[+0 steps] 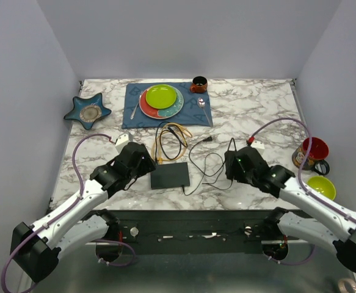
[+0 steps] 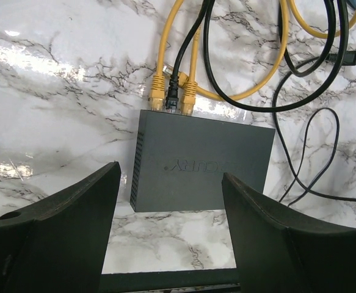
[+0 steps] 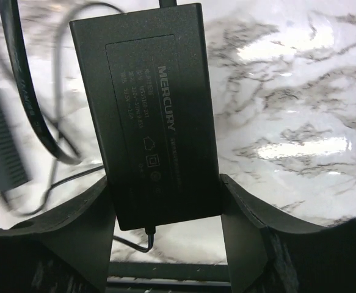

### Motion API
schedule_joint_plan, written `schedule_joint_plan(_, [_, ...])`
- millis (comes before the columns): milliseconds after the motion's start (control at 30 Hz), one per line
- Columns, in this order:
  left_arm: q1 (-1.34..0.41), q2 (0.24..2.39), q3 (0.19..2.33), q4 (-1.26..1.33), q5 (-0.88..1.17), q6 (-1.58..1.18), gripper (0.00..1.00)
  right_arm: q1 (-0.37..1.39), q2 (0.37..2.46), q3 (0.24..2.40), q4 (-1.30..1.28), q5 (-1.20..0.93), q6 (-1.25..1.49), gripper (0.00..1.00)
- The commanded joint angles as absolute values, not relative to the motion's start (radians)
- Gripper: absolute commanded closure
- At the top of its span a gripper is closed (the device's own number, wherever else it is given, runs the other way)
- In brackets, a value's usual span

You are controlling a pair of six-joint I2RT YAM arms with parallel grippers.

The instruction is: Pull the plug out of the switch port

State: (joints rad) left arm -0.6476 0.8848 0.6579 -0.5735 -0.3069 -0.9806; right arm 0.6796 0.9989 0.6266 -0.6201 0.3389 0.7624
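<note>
Top view: left gripper [image 1: 146, 166] hovers above the table, with the switch [image 1: 170, 175] just off its fingertips. The right gripper [image 1: 231, 163] is well apart from the switch.

Left wrist: fingers spread wide, gripping nothing. The switch lies just ahead, between them. Two yellow plugs [image 2: 157, 96] and one black plug [image 2: 173, 97] are seated in its far edge.

Right wrist: fingers [image 3: 74, 232] flank a Mercury power brick [image 3: 153, 110], seemingly clamped on it.

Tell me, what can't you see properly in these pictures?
Right wrist view: the small print on the power brick is blurred; the switch is cut off by the left edge; whether the right end effector squeezes the brick is unclear.
Left wrist view: the switch's sockets face away, behind the three plugs.
Top view: that end effector hides the brick; the plugs are too small.
</note>
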Motion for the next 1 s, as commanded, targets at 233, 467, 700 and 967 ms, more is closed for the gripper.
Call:
schedule_joint_plan(233, [-0.638,0.894,0.678,-0.584,-0.345,-0.996,0.21,0.718,0.729,0.831,-0.652,0.246,0.655,0.99])
schedule_joint_plan(467, [-0.638,0.844,0.672,-0.525,-0.286,-0.967,0.12,0.726,0.764,0.913,-0.479,-0.058,0.528,0.99])
schedule_joint_plan(700, [-0.638,0.724,0.692,-0.596,-0.392,-0.999,0.07,0.827,0.934,1.046,-0.423,-0.087,0.462,0.99])
schedule_joint_plan(967, [-0.635,0.692,0.776,-0.834,-0.526,-1.097,0.06,0.988,1.280,1.270,-0.434,-0.021,0.408,0.99])
